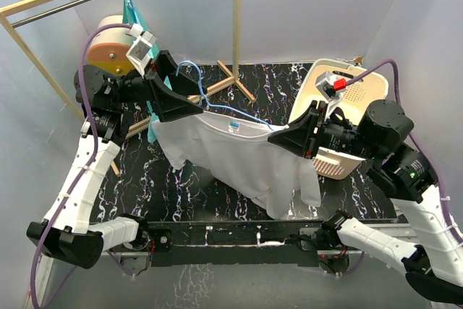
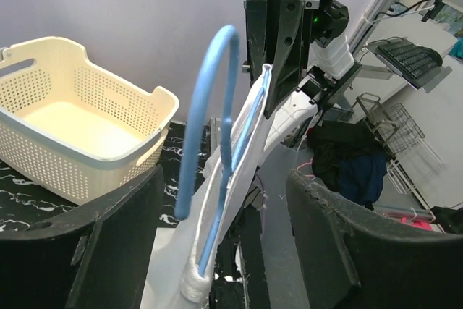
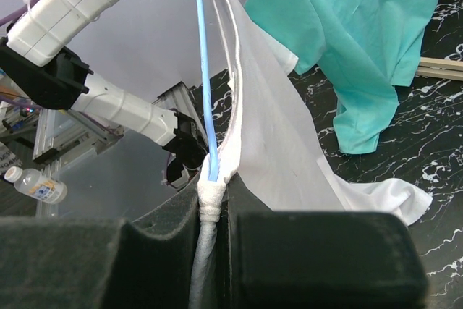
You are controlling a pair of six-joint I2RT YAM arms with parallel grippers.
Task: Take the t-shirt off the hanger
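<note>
A wooden rack with a grey metal rail (image 1: 236,12) stands along the far left of the black marble-patterned table top (image 1: 181,186). A teal fabric garment (image 3: 347,41) hangs from that rail, and just below it sits a tan cylinder with an orange end face (image 1: 110,50).

Right of these, the left gripper (image 1: 194,108) reaches to the left shoulder of the white cotton t-shirt (image 1: 231,153). In the left wrist view its two black fingers (image 2: 87,251) stand wide apart. The shirt's shoulder and the light blue wire hanger (image 2: 192,150) run up through the gap, touching neither pad as far as can be seen.

The t-shirt is in mid-air over the middle of the table, stretched between the two grippers and sagging toward the near edge. Its collar and label face up. The hanger is inside it, the hook poking out by the left gripper and the blue wire showing along the neckline.

Further right, the right gripper (image 1: 278,137) has the shirt's other shoulder. In the right wrist view its jaws are clamped tight on a bunched twist of white fabric, with the end of the blue wire caught in the same pinch.

Behind the right arm, at the table's far right, sits a cream perforated plastic basket (image 2: 43,168).
</note>
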